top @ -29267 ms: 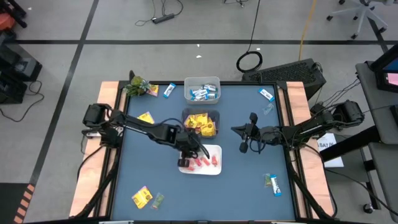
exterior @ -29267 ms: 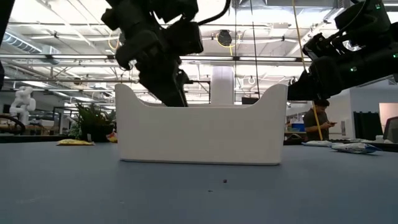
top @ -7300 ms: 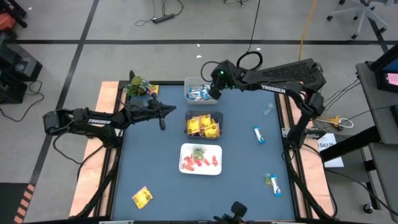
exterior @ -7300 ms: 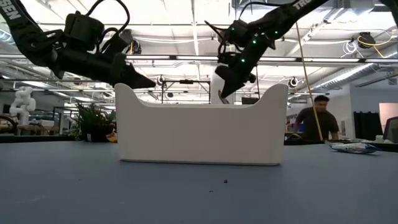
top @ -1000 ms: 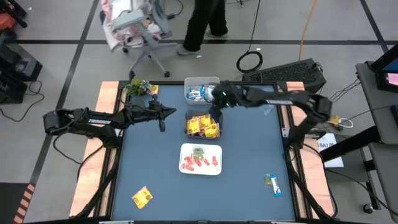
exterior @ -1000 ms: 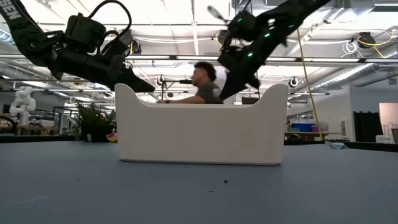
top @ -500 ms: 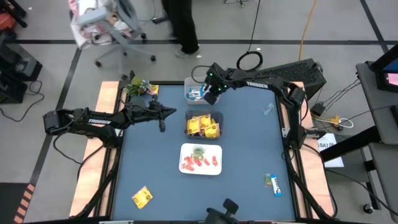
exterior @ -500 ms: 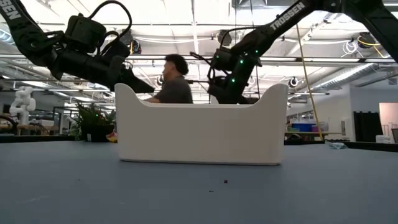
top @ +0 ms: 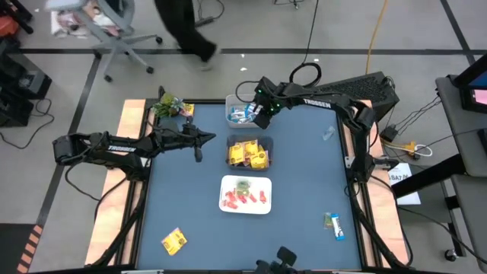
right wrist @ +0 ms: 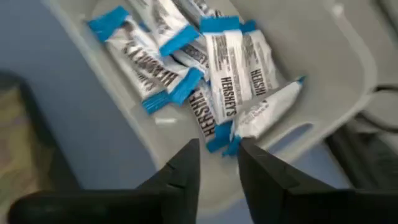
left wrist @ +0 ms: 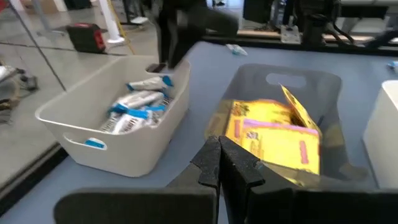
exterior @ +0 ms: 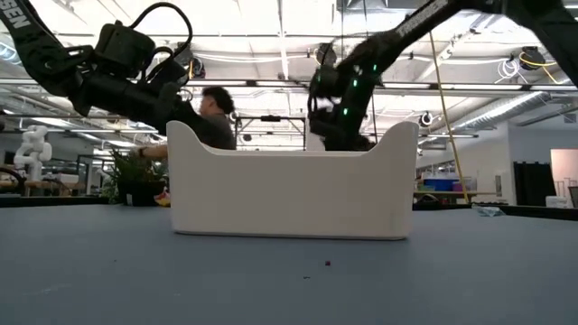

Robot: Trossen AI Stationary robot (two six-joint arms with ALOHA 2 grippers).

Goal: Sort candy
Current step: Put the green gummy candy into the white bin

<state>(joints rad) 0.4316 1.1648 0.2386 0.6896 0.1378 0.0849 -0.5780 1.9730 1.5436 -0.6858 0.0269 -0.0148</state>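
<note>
The left gripper (top: 199,139), pressed together and empty, hovers beside the dark bin of yellow packets (top: 248,153). The blue-and-white bars (right wrist: 205,59) lie in the pale bin (top: 247,109) directly beneath the right gripper (top: 259,112), whose fingers (right wrist: 184,166) stand parted, holding nothing. Other candy lies scattered on the blue table (top: 304,198); a person (top: 183,21) walks behind.

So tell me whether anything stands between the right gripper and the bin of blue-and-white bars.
Nothing visible does. The right gripper hangs directly above the open white bin at the table's far edge, fingers parted, with blue-and-white bars lying uncovered just below it. The left gripper waits off to the side, shut.
</note>
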